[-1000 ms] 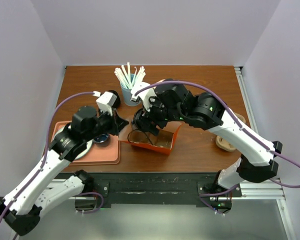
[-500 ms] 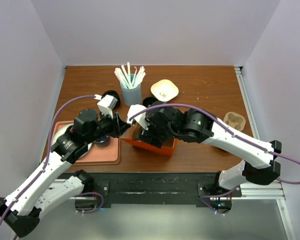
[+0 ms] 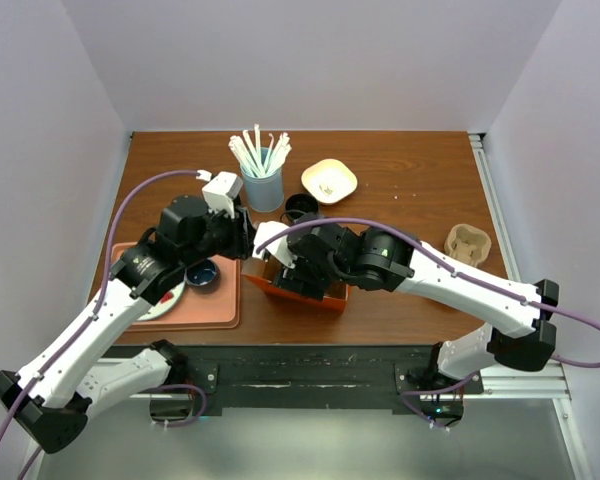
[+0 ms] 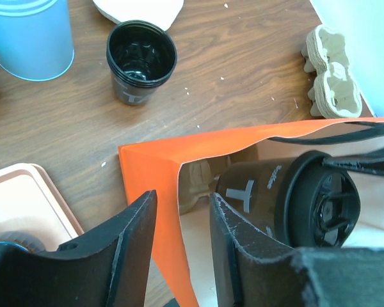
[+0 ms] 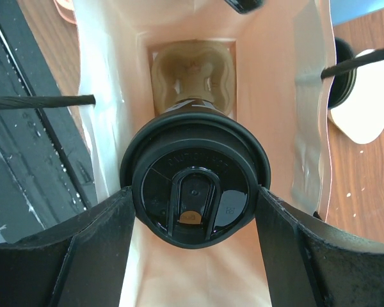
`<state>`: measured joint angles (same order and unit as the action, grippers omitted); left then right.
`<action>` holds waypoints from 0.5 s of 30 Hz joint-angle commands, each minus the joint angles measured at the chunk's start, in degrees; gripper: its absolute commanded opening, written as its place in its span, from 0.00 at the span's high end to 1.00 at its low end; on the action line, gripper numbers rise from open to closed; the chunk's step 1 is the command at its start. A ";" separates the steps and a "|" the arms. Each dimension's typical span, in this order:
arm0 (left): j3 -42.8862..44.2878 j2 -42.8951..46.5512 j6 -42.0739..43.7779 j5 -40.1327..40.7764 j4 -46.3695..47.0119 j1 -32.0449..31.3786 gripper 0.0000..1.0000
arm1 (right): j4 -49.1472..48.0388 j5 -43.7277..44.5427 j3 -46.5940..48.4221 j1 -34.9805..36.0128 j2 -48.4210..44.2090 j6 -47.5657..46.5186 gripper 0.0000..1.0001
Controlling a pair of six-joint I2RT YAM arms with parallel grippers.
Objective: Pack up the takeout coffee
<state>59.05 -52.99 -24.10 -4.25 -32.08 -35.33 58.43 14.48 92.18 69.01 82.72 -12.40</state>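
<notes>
In the right wrist view the takeout coffee (image 5: 193, 185) is seen clasped at its lid by the right gripper (image 5: 195, 211). It is held inside the orange bag (image 5: 307, 96), above a pulp carrier (image 5: 192, 70) on the bag's floor. From overhead, cup and carrier are hidden by the arm. In the left wrist view the left gripper (image 4: 182, 211) is shown loose, its fingers apart astride the bag's left wall.

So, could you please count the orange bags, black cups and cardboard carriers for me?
Orange bag: 1
Black cups: 2, the lidded takeout coffee and a stack of open cups
Cardboard carriers: 2, one carrier in the bag and a stack of carriers on the table
Total: 5, counting each stack as one
</notes>
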 commanded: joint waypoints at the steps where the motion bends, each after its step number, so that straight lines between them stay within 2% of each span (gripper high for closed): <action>1: 4.05 -1.76 1.51 1.61 -1.67 -0.18 0.56 | -3.06 1.43 -0.59 0.42 -2.65 -2.10 0.57; 2: 4.32 -2.02 1.51 1.79 -2.02 -0.09 0.57 | -3.15 1.43 -0.86 0.51 -2.82 -2.19 0.57; 5: 4.76 -2.47 1.68 1.62 -2.47 -0.09 0.82 | -3.59 1.78 -3.32 0.51 -4.23 -2.88 0.57; 6: 4.24 -2.21 2.73 0.05 -1.68 -0.18 0.94 | -3.68 2.13 -4.28 0.42 -5.45 -3.15 0.57; 7: 2.93 -0.90 3.09 -1.27 -0.80 -0.18 0.99 | -4.55 2.91 -6.90 0.51 -6.24 -3.50 0.57; 10: -0.58 3.49 2.66 -5.59 4.90 -0.26 1.00 | -6.74 5.28 -11.31 0.60 -9.06 -5.26 0.57; 15: -4.64 8.34 1.24 -4.11 12.12 -0.79 1.00 | -7.72 8.63 -13.34 1.12 -10.12 -9.82 0.58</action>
<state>56.03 -47.99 -22.94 -7.62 -28.69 -35.40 54.39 18.37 79.77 69.41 74.28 -16.67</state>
